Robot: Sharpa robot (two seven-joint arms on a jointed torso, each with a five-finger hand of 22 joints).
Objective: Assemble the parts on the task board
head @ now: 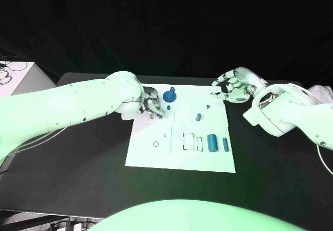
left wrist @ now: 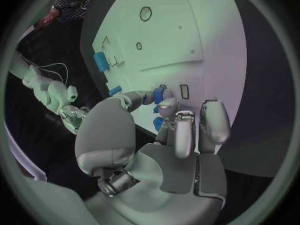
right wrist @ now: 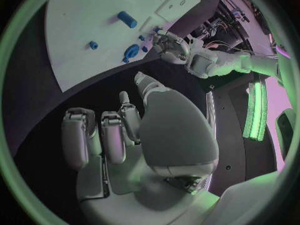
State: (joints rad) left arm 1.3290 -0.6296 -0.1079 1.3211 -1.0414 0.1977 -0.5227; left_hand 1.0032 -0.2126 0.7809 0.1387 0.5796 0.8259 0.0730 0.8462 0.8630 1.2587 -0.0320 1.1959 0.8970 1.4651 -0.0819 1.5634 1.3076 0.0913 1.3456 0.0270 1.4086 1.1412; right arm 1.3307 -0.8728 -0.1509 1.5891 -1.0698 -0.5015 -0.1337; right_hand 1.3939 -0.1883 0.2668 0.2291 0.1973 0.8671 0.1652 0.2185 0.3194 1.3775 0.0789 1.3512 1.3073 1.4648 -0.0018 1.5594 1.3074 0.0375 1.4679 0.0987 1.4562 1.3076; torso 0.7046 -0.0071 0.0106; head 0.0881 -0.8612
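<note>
Left hand (head: 151,107) was down at the task board (head: 182,163)'s far-left part, thumb and a fingertip (left wrist: 164,105) pinched on a small blue part (left wrist: 149,96). Right hand (head: 235,86) hung off the board's far right corner, fingers loosely curled and apart, holding nothing. Blue gear (head: 169,97) sat just beside the left hand; two blue cylinders (head: 212,143) lay lower right on the board.

task board (head: 182,150): matt white | parts (head: 212,143): smooth blue, probably plastic
</note>
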